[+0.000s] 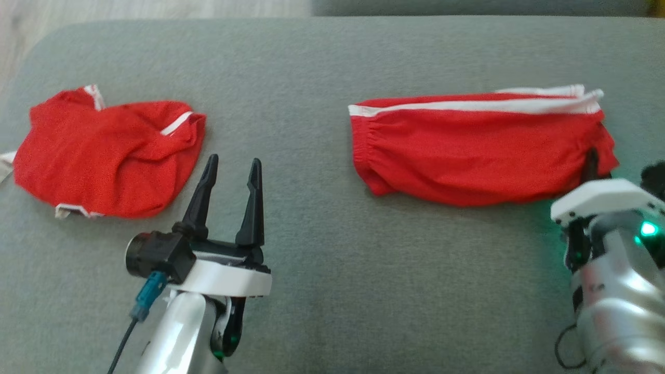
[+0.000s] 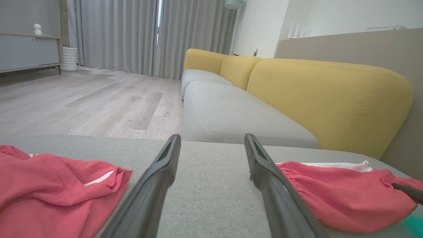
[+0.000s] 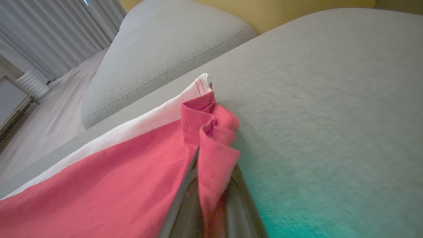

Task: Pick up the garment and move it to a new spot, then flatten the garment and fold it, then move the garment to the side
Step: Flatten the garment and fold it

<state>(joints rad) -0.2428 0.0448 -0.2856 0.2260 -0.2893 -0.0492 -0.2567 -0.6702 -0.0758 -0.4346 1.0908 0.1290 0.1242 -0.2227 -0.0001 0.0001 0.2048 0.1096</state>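
Note:
A red garment point(image 1: 478, 150) with a white stripe along its far edge lies folded lengthwise on the right of the grey cushion point(image 1: 332, 291). My right gripper point(image 1: 592, 163) is at the garment's right end, and in the right wrist view the gripper point(image 3: 211, 178) is shut on a bunched red hem of the garment point(image 3: 99, 185). My left gripper point(image 1: 233, 166) hovers open over bare cushion between the two red cloths, holding nothing. In the left wrist view, the left gripper's point(image 2: 212, 142) fingers frame the gap, with the folded garment point(image 2: 343, 195) to the right.
A second red garment point(image 1: 104, 156) with white trim lies crumpled at the cushion's left point(image 2: 49, 191). Beyond the cushion stand a grey-seated sofa with yellow backs point(image 2: 297, 89), a wooden floor point(image 2: 82, 102) and curtains point(image 2: 132, 33). The cushion's left corner is rounded point(image 1: 47, 47).

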